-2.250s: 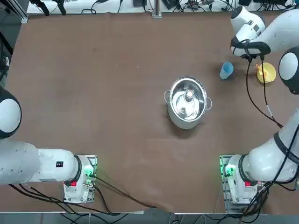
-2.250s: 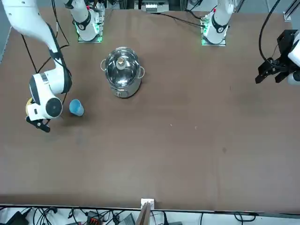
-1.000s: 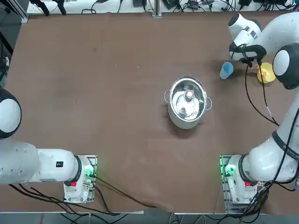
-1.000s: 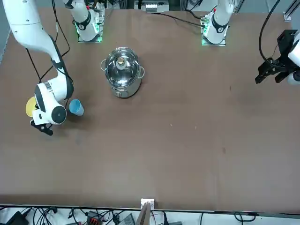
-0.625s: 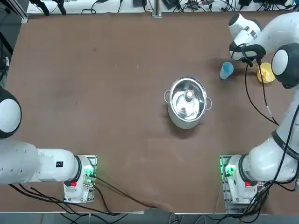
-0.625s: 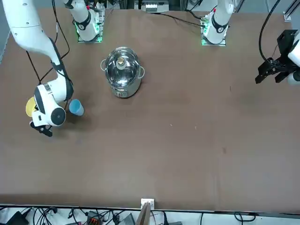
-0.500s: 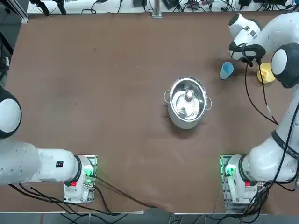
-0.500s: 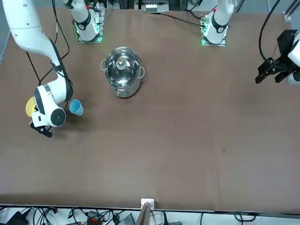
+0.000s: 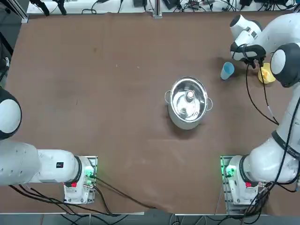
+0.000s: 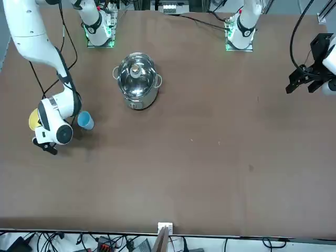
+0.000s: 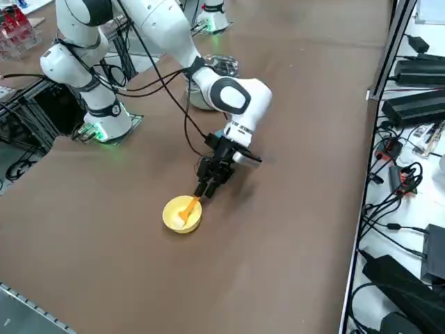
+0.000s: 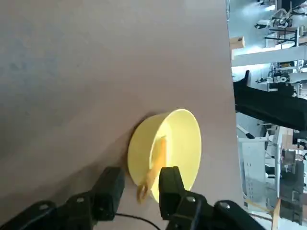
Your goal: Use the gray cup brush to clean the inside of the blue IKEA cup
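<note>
So the right gripper (image 12: 139,184) is down low at the far right edge of the table (image 9: 117,117), right at the rim of the yellow cup (image 12: 180,143). In the wrist view its two black fingers (image 12: 111,184) stand partly apart with the end of the gray cup brush (image 12: 154,165) sitting in the gap between them. The orange handle sticks out over the cup's rim and the rest of it lies down inside the yellow cup. I honestly can't tell if the pads are actually pressing on the handle or just sitting either side of it.

In the right side view the gripper (image 11: 208,182) angles down toward the cup (image 11: 182,214), which is in the lower middle of the frame, with the orange brush (image 11: 188,207) leaning in it.

The blue IKEA cup (image 9: 227,71) is in the upper right of the top view, just left of the arm's wrist and apart from the yellow cup (image 9: 266,74). In the front view it's at the left side (image 10: 85,121), right next to the white wrist, standing on its own with nothing in it that I can see.

The steel pot (image 9: 188,103) sits around the middle of the table, well apart from both cups.
</note>
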